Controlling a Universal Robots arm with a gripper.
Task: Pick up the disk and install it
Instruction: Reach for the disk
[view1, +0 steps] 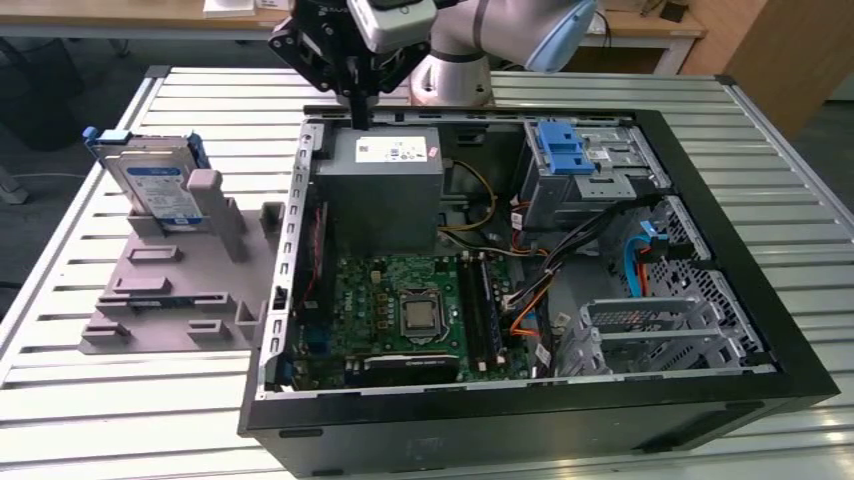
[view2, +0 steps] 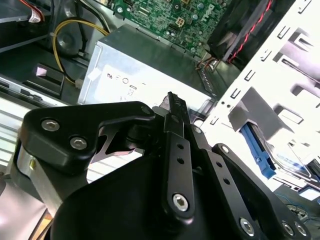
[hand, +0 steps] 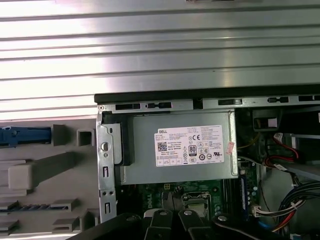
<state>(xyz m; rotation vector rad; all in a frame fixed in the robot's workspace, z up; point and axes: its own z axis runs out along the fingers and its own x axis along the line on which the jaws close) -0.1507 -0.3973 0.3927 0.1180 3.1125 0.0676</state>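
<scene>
The disk (view1: 154, 185), a silver-grey drive with a blue-and-white label in a blue carrier, stands upright in a grey holder (view1: 174, 290) on the exterior view's left, outside the computer case. The blue edge of the disk (hand: 25, 136) shows in the first wrist view. My gripper (view1: 358, 112) hangs above the case's back wall, just over the power-supply box (view1: 384, 190), well to the right of the disk. Its black fingers (view2: 175, 107) are shut together with nothing between them.
The open black computer case (view1: 747, 330) lies on a slatted metal table (view1: 80, 400). Inside are the motherboard (view1: 407, 310), cables, and a drive cage with a blue latch (view1: 563, 150). The power-supply box (hand: 180, 150) with its white sticker sits directly below the gripper.
</scene>
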